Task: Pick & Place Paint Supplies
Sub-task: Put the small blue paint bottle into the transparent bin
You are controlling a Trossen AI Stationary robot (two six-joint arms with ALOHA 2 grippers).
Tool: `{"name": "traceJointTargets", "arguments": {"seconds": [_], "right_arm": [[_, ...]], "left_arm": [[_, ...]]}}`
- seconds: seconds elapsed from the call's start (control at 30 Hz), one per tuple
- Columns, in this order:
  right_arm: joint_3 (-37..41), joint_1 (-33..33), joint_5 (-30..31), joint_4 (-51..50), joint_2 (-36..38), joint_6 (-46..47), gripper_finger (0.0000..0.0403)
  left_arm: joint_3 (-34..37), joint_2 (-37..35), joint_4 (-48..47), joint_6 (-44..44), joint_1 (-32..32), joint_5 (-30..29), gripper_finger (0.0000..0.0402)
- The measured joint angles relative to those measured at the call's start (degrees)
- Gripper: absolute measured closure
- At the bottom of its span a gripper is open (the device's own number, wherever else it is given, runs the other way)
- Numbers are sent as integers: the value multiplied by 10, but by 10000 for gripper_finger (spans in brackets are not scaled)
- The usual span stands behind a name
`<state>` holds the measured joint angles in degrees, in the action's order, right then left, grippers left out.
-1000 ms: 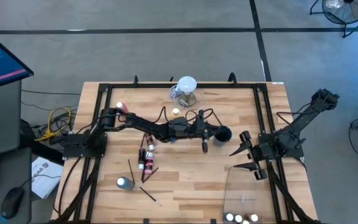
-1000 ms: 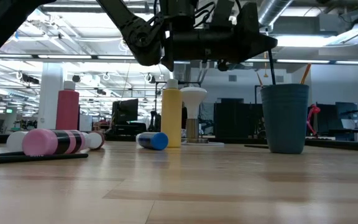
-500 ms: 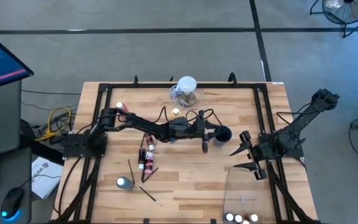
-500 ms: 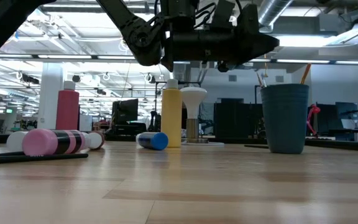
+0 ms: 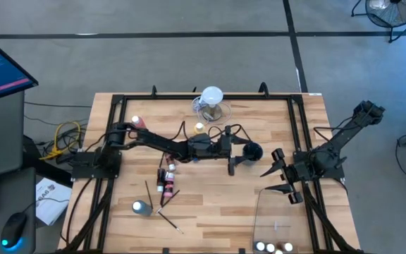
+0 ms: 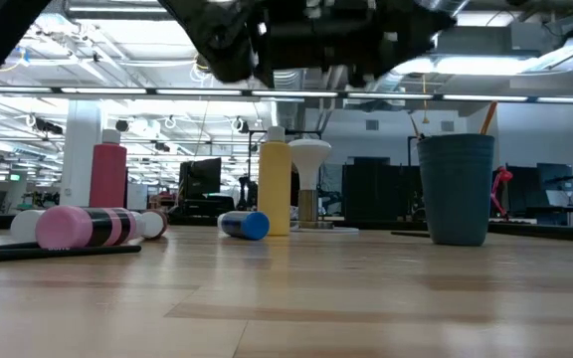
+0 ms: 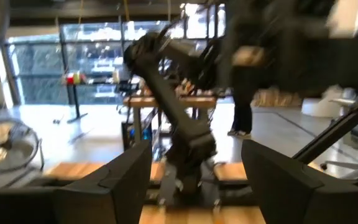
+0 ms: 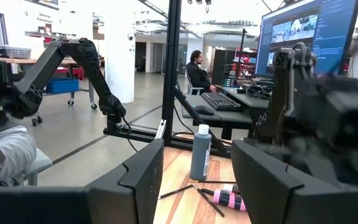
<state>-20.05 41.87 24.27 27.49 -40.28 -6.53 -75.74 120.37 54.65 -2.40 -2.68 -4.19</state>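
L gripper [image 5: 237, 156] open, holding nothing, above blue cup [image 5: 252, 150]; R gripper [image 5: 279, 176] open, idle.

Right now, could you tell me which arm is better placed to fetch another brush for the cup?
Left, I think. Its pincer is open beside the cup at mid-table, with the loose brushes on its side. The right pincer waits at the table's right edge, farther from them.

Even overhead light falls on the tabletop [image 5: 210, 204], with soft, short shadows. At table height, bright ceiling strips backlight the left arm [image 6: 306, 40] into a smeared silhouette. The left wrist picture is motion-blurred throughout; the right wrist picture blurs at one side.
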Motion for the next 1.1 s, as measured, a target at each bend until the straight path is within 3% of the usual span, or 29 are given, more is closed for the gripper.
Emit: {"name": "traceJointTargets", "arguments": {"seconds": [0.2,0.43,0.73,0.93,1.1], "right_arm": [[0,-1,0,9,0,1,218],[0,-26,2,54,-10,1,220],[0,-114,0,145,-70,9,222],[-8,-173,-9,189,-119,19,218],[-45,-213,-76,173,-159,40,221]], "left_arm": [[40,-92,-51,-19,-41,0,175],[151,-256,-201,12,-104,0,192],[333,-463,-204,76,-158,-38,199],[400,-516,-181,109,-164,-66,198],[410,-519,-176,135,-164,-69,197]]}}
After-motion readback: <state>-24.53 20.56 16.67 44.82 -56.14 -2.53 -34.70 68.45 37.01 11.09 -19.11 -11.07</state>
